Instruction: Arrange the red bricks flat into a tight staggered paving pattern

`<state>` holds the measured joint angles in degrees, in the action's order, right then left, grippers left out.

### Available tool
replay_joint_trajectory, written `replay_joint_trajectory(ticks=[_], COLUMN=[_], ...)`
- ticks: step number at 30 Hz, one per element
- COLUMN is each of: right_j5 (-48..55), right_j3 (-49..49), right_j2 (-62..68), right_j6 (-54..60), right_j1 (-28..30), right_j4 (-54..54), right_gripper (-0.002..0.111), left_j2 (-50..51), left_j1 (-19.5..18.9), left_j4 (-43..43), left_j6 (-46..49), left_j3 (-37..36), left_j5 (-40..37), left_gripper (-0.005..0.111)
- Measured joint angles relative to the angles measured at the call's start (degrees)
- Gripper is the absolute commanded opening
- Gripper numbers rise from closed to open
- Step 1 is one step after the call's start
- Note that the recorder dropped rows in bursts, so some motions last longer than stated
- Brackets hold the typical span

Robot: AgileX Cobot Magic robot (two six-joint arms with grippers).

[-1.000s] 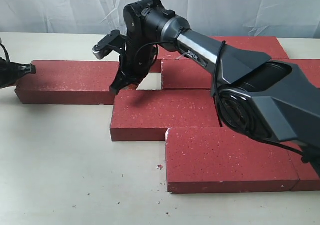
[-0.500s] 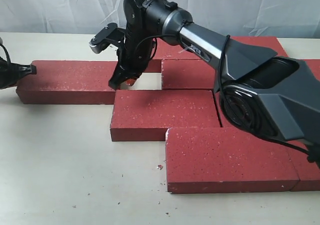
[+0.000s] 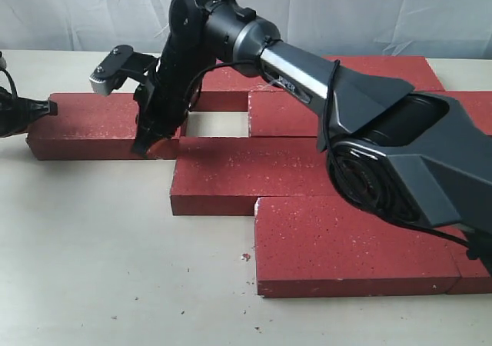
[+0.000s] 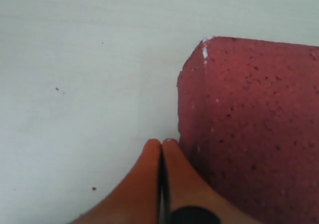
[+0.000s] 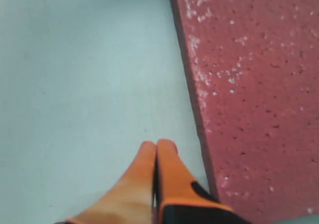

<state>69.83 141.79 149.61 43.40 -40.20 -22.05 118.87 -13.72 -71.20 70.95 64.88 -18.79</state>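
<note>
Several red bricks lie flat on the pale table in staggered rows. The left brick (image 3: 92,119) sits apart, with a bare gap (image 3: 217,124) before the back-row brick (image 3: 296,114). The middle brick (image 3: 250,177) and the front brick (image 3: 354,242) step down to the right. My right gripper (image 3: 143,148) reaches across, shut and empty, its tips at the left brick's front face near its right end. In the right wrist view the shut gripper (image 5: 158,143) hangs over the table beside a brick edge (image 5: 259,84). My left gripper (image 3: 52,108) is shut at the left brick's left end (image 4: 249,124), and its tips (image 4: 162,141) hold nothing.
More bricks fill the back right (image 3: 384,69) and the right edge (image 3: 470,273). A white cloth (image 3: 92,8) hangs behind the table. Small red crumbs (image 3: 246,257) lie on the open table surface (image 3: 100,246) at the front left.
My right gripper has swung left, from the gap between the bricks to the front of the left brick's right end. The left gripper has hardly moved.
</note>
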Motion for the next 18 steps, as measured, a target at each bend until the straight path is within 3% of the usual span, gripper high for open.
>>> replay_joint_trajectory(ticks=[6, 18], right_j5=[-3.74, -2.07], right_j3=[0.0, 0.0], right_j2=[0.79, -2.13], right_j6=[-0.33, -3.17], right_j1=[0.0, 0.0], right_j4=[6.82, 7.69], right_gripper=[-0.001, -0.001], left_j2=[0.13, 0.13], left_j1=[0.0, 0.0], left_j4=[0.0, -0.34], left_j6=[0.0, 0.0], left_j3=[0.0, 0.0], left_j5=[2.49, 3.24], left_gripper=[0.0, 0.0])
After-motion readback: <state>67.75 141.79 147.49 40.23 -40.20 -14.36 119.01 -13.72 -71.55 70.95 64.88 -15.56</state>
